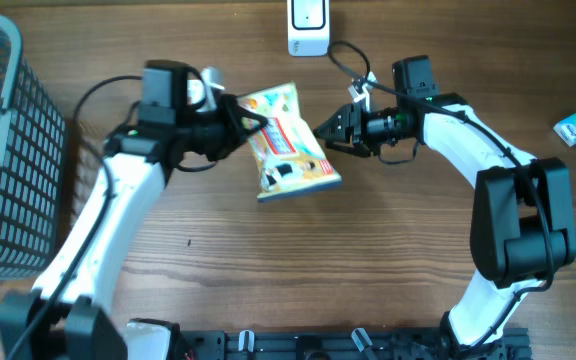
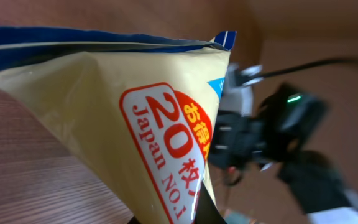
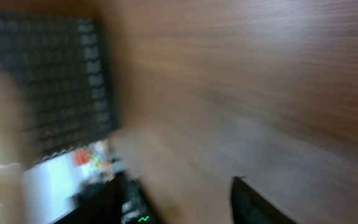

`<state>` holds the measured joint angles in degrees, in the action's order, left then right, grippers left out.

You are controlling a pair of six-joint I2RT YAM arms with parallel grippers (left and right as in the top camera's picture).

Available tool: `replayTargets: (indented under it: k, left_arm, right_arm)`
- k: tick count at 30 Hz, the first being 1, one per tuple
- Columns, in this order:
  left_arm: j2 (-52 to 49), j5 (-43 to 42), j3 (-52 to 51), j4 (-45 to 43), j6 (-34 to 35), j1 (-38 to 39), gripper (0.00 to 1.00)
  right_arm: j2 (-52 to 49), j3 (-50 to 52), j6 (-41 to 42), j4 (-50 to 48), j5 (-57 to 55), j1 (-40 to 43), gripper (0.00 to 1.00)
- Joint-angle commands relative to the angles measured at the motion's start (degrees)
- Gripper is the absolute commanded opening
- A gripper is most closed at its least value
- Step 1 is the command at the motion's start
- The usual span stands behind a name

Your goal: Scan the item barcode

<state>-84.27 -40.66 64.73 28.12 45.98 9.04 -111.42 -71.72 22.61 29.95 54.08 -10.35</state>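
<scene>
At centre, packet point(image 1: 288, 142) pinched in left hand point(image 1: 242, 124); right hand point(image 1: 326, 131) beside.

Overhead, we see soft, even light on the table point(image 1: 268, 270). The table itself is sharp, with only a faint shadow along the left arm point(image 1: 118, 210). In the left wrist view the bag point(image 2: 92, 112) looms close, slightly soft, with a dull sheen, and the right arm point(image 2: 278, 137) behind it is out of focus. In the right wrist view we get heavy motion blur: basket point(image 3: 55, 81) and woodgrain smear.
</scene>
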Motion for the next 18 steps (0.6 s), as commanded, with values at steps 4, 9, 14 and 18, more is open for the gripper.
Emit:
replayTargets:
  k: [4,9,14,18]
  left_arm:
    - [6.4,-2.4,0.2,3.0,26.8,-6.6,0.04]
    - [6.5,-7.2,0.2,3.0,50.2,-6.8,0.04]
    - [6.5,-13.0,0.2,2.8,59.6,-8.7,0.04]
    - [6.5,-21.6,0.2,2.2,63.5,-12.2,0.04]
  right_arm:
    - [1.4,-0.4,-5.1,4.9,-17.0,0.0,0.94]
    - [1.4,-0.2,-5.0,9.3,-22.6,0.0,0.94]
    - [1.4,-0.2,-4.9,10.8,-23.8,0.0,0.96]
    - [1.2,-0.2,-4.5,11.2,-24.3,0.0,0.95]
